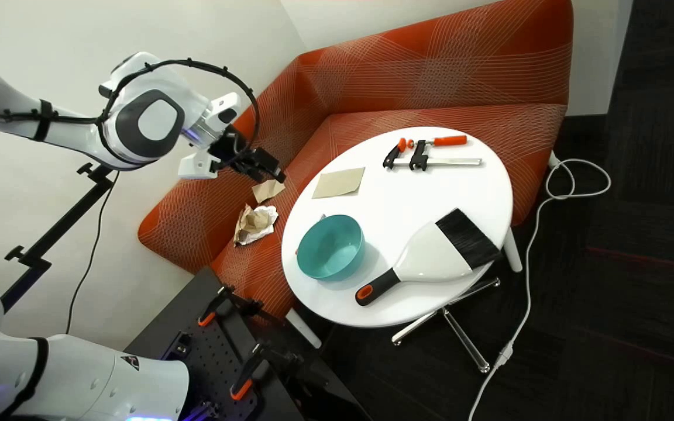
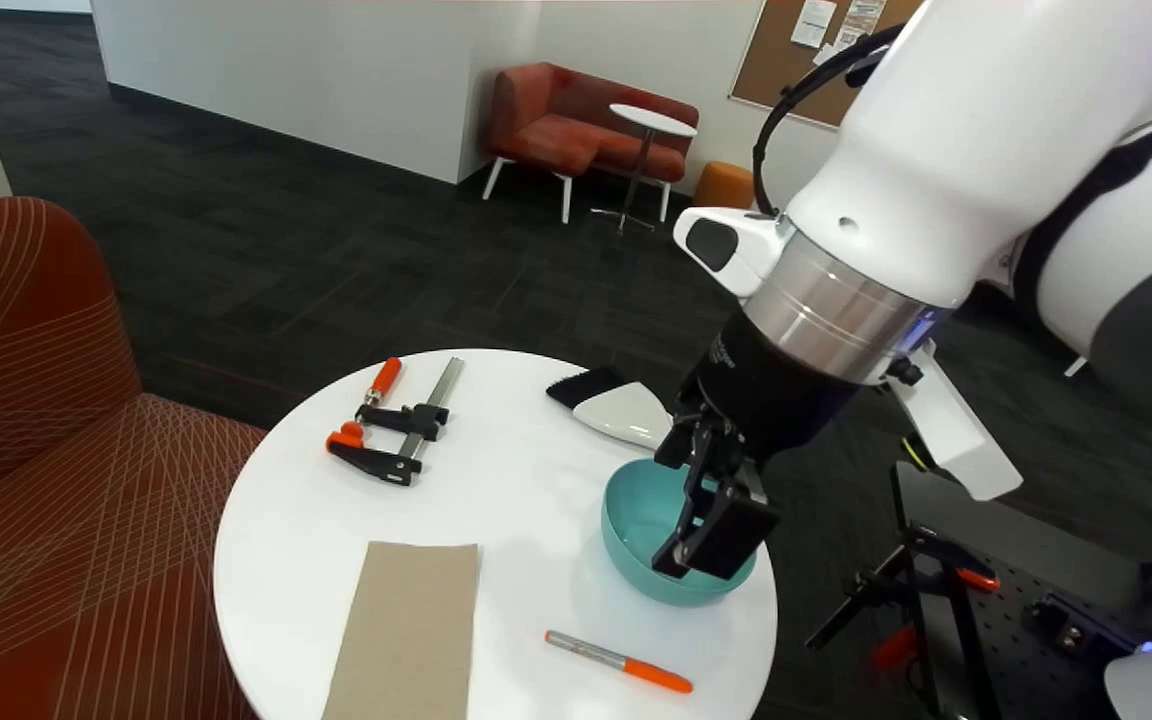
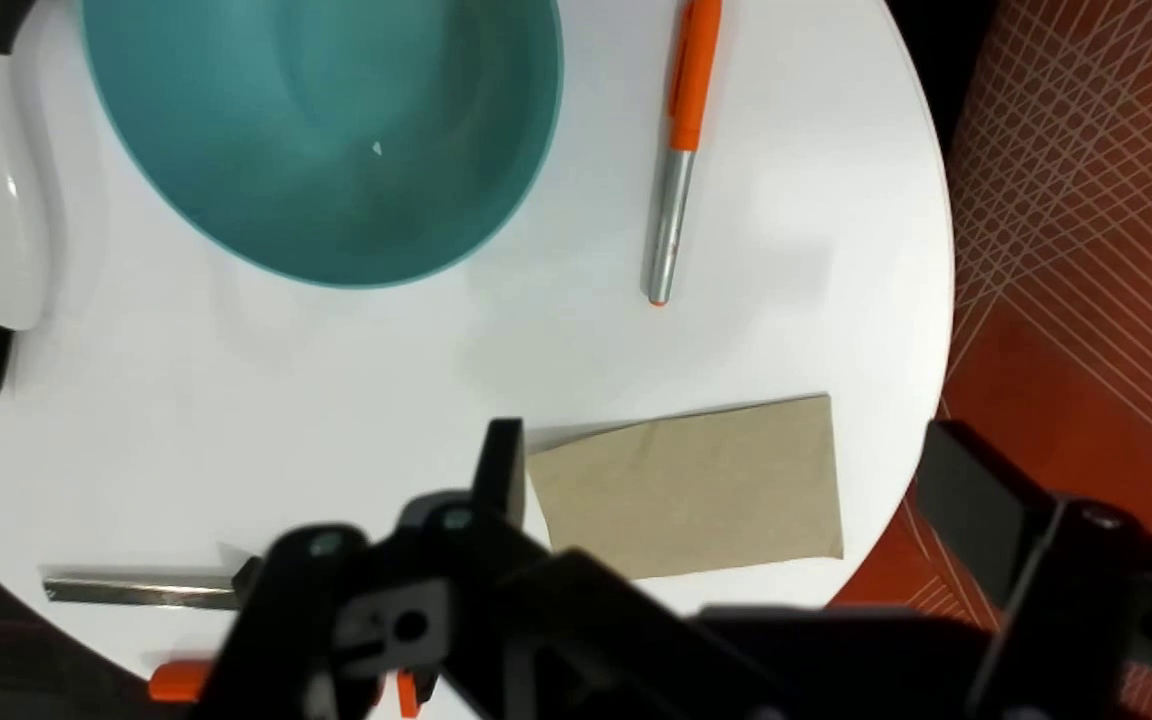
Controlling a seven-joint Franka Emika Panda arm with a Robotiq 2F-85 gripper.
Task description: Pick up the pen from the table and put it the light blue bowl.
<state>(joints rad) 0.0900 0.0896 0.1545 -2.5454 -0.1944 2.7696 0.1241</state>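
The gripper (image 3: 724, 445), its fingers wide apart, hangs clear of the white worktop (image 3: 356, 400), where the orange-and-silver pen (image 3: 682, 150) lies just beside the light blue bowl (image 3: 326, 190), with a brown sheet (image 3: 701, 490) and a brush (image 1: 433, 260) nearby.

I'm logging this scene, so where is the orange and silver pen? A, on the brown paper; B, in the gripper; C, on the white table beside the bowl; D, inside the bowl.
C: in the wrist view, the pen lies on the white table beside the light blue bowl, apart from it.
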